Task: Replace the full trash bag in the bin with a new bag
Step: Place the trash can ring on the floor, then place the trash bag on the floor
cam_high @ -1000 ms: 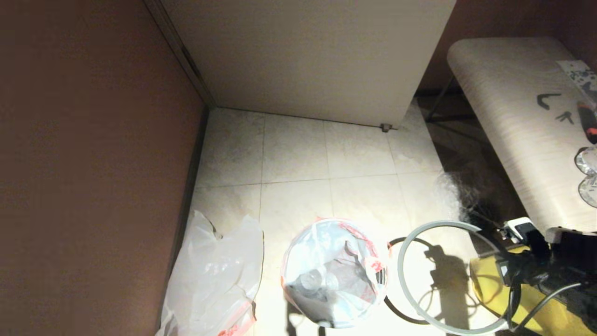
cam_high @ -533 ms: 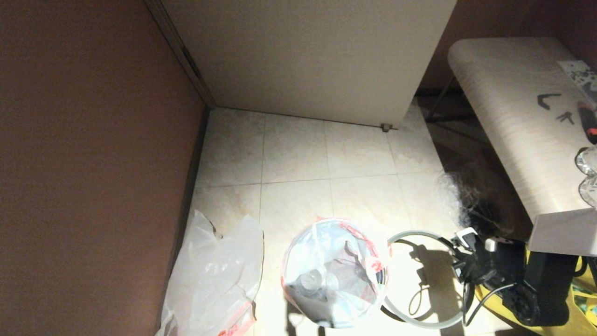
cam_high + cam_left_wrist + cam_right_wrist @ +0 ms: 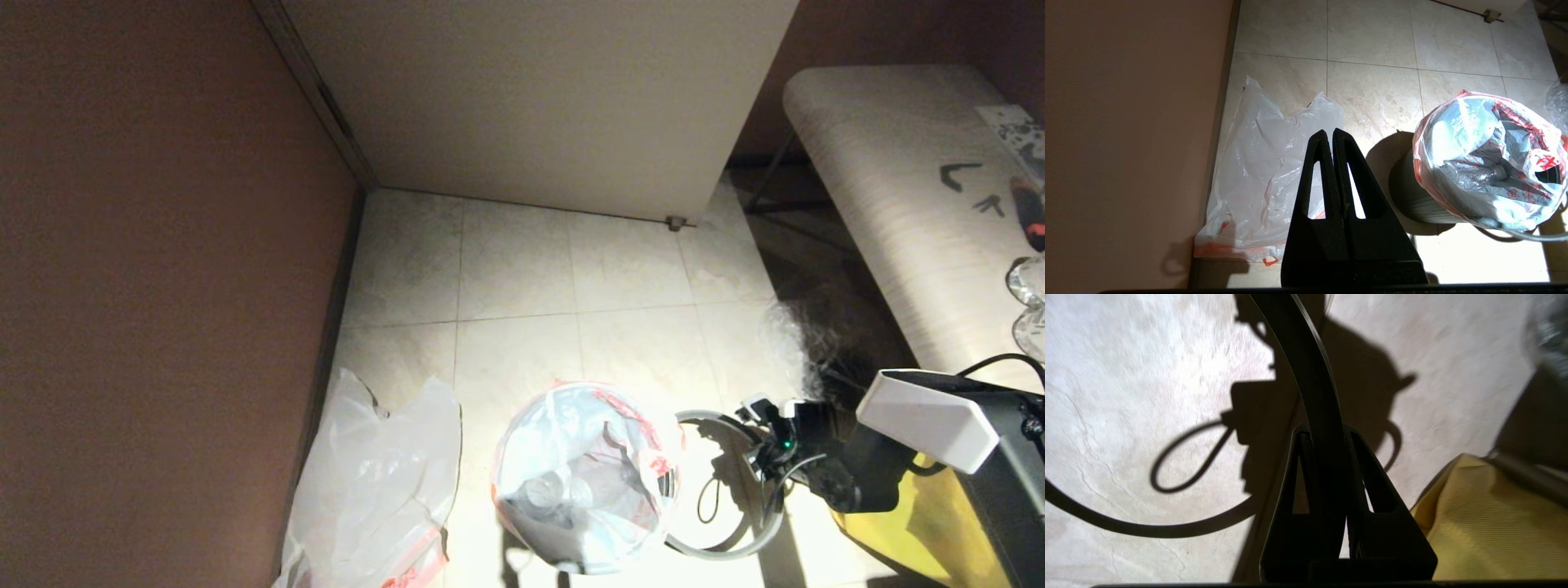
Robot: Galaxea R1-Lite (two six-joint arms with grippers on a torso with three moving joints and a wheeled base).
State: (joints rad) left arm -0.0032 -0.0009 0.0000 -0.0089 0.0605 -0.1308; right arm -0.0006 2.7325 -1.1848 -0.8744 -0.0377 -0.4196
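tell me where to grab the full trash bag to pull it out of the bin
Judging by its pose, grip the gathered red-printed edge of the full trash bag from straight above: the bag's mouth spills over the bin, while the bulky body of bottles offers no thin fold for a claw.

Bottom centre: the full trash bag (image 3: 584,478) sits in the bin (image 3: 668,483), its red-printed mouth open, clear bottles showing inside; only a dark sliver of the bin shows at the bag's right edge. Lower left, along the wall: the new bag (image 3: 377,490) lies limp on the pale tiles. Lower right: the right gripper (image 3: 766,453) is at the grey hoop (image 3: 718,549), just right of the bin and low over the floor. Behind the arm, a yellow bag (image 3: 922,523). Right edge: a pale table (image 3: 890,196).
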